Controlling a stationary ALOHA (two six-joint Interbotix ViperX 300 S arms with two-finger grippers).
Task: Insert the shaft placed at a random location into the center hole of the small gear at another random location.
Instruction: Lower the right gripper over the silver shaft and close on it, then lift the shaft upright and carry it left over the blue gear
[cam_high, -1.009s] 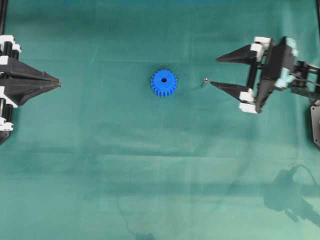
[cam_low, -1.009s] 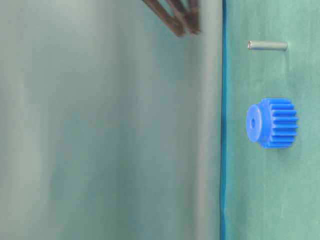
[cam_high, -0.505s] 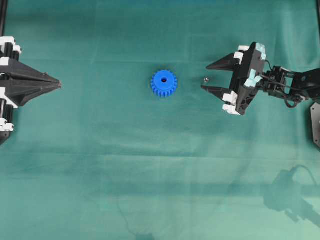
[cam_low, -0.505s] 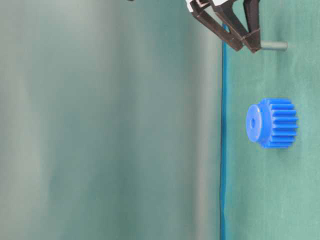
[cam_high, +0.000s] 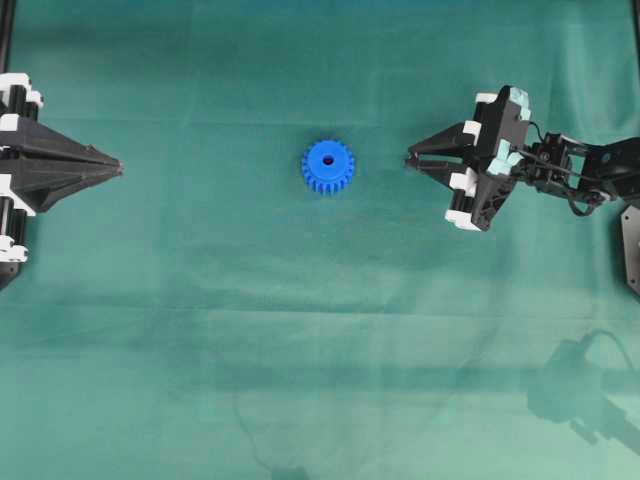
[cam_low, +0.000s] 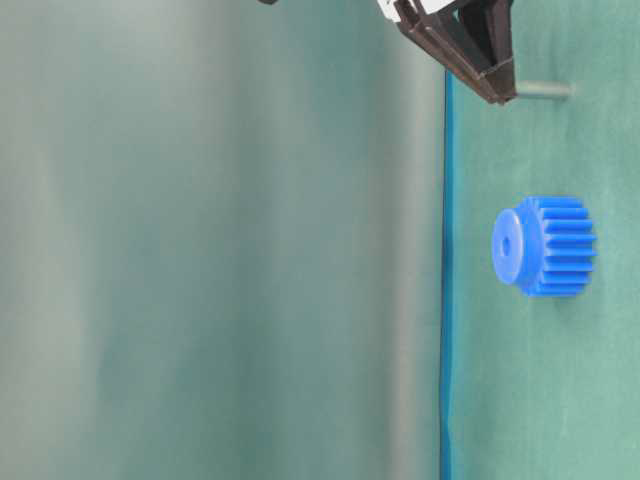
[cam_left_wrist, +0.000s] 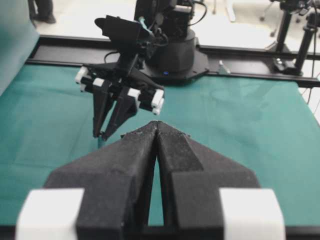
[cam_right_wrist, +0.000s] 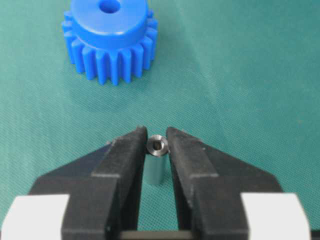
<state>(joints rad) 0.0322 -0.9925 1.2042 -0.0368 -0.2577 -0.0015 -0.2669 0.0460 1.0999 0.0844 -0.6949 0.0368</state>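
Between our right claw (cam_right_wrist: 157, 145) fingertips stands the shaft (cam_right_wrist: 156, 162), upright on the green bench (cam_right_wrist: 240, 70), hollow top end facing up. Both fingers sit right against its sides, so we read it as clamped on the pin. Farther ahead the small gear (cam_right_wrist: 109, 37) lies flat, well apart from the pin, center hole (cam_right_wrist: 108, 6) up and unfilled. Across the bench our left claw (cam_high: 112, 167) is pinched to a point, holding nothing, far from the gear.
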